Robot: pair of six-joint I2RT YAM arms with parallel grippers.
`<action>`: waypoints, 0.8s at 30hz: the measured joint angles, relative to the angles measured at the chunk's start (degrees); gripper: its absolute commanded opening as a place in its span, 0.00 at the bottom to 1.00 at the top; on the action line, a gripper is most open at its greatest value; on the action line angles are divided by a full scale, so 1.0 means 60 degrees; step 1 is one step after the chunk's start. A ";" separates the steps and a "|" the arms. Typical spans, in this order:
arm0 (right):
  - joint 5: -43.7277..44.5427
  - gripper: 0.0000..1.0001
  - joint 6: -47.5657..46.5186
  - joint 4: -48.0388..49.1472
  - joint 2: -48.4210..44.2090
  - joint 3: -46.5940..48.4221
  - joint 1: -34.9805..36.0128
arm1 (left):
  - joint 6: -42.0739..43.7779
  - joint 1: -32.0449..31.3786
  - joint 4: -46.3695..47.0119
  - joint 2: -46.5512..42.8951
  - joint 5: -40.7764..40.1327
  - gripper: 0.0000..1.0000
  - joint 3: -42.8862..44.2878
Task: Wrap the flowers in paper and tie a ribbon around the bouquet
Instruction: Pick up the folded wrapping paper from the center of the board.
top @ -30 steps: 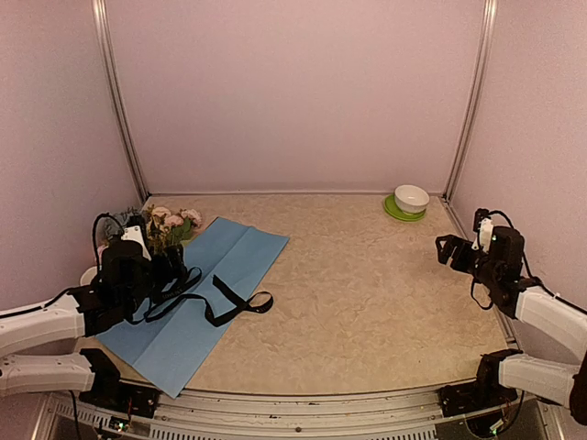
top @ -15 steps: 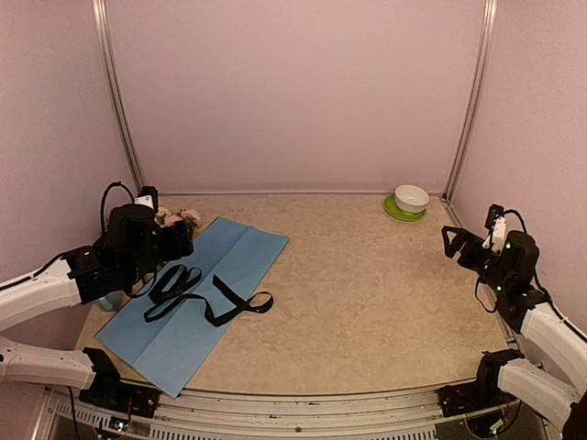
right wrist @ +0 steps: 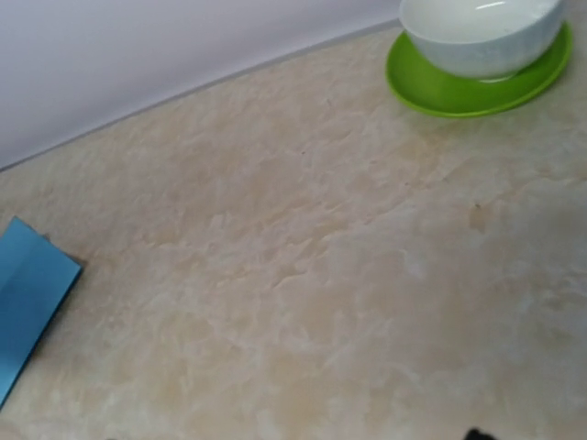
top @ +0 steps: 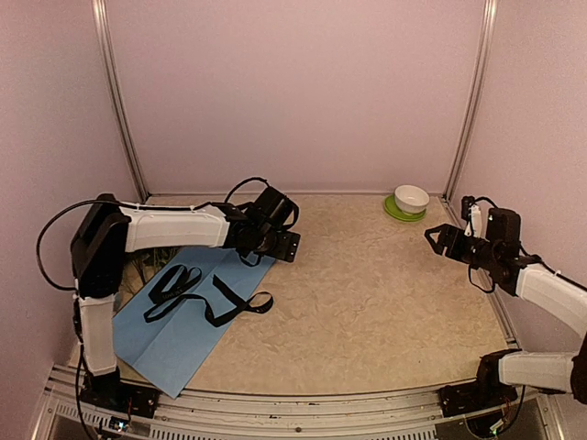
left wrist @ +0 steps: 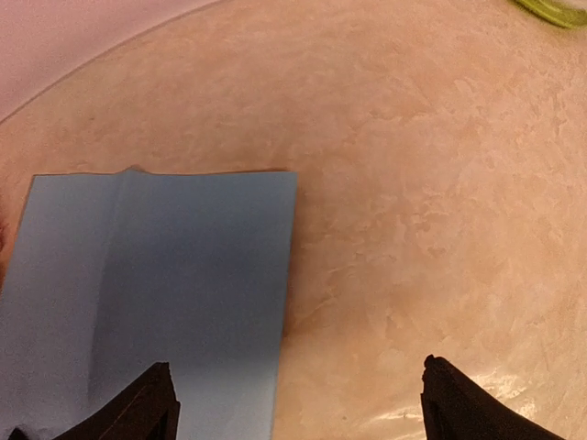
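White bowl (right wrist: 481,32) rests on green plate (right wrist: 459,93) in a far corner of the counter (top: 367,293), left end effector (top: 282,246) and right end effector (top: 433,243) both spread apart

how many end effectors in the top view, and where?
2. The left end effector hovers at the far right corner of the paper; the right end effector is by the right wall, near the bowl. None hidden.
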 measured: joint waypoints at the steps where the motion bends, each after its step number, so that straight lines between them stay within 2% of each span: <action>1: -0.0040 0.76 -0.0007 -0.0040 0.0204 0.0171 0.0044 | 0.0091 -0.0011 -0.0131 0.0521 0.0164 0.88 0.0426; 6: 0.0062 0.76 -0.0055 -0.0248 0.1100 0.0809 0.0820 | 0.0273 0.0062 -0.1020 0.2772 0.0397 0.87 0.2401; 9: 0.0182 0.75 -0.0066 -0.0433 0.1676 0.1202 0.1490 | 0.0219 0.0277 -0.1402 0.3472 0.0448 0.86 0.3136; 18: 0.0197 0.74 -0.0117 -0.0707 0.3468 0.2463 0.2477 | 0.0346 0.1410 -0.1599 0.4798 0.0841 0.84 0.5370; 22: 0.0339 0.74 -0.0266 -0.0765 0.3985 0.3115 0.2583 | 0.0364 0.1464 -0.1668 0.5107 0.0980 0.84 0.5723; 24: 0.0361 0.74 -0.0295 -0.0787 0.4248 0.3446 0.2608 | 0.0291 0.1541 -0.1639 0.5107 0.1377 0.80 0.5690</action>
